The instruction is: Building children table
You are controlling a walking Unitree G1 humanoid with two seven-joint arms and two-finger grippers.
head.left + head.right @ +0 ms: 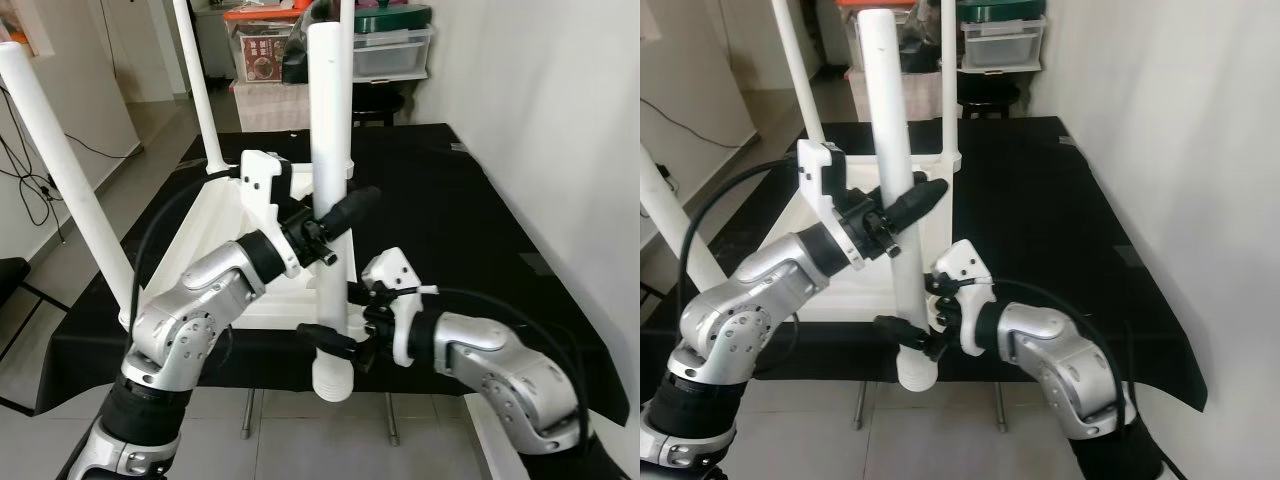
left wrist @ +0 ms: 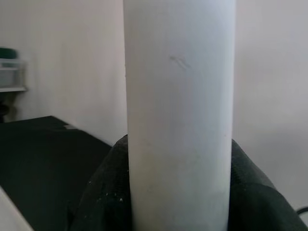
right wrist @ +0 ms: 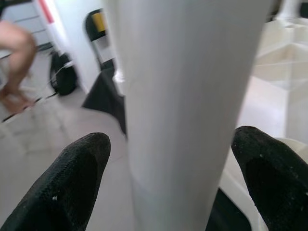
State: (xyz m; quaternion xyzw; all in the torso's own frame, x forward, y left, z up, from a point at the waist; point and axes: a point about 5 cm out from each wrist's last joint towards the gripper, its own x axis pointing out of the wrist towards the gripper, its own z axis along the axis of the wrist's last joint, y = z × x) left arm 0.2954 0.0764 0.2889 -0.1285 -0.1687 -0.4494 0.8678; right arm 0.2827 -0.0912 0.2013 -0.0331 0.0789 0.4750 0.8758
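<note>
1. The white table [image 1: 215,215] lies upside down on a black cloth [image 1: 450,210], its underside facing up; it looks like smooth moulded plastic with ribs.
2. 3 thin white legs [image 1: 60,160] rise from its corners, round and plain.
3. A fourth leg [image 1: 330,150], a thick smooth white tube, stands nearly upright at the table's near edge, its ridged lower end [image 1: 333,378] hanging past the cloth's front edge.
4. The left gripper [image 1: 335,225] is clamped on this leg about halfway up, its black fingers pressed against both sides.
5. The right gripper [image 1: 340,345] sits low on the same leg; in its wrist view its textured black fingertips [image 3: 72,168] stand on either side with gaps showing, so it is spread wide, not squeezing.
6. Both arms are silver metal with black cables.
7. Plastic storage boxes [image 1: 390,45] stand by the far wall.
</note>
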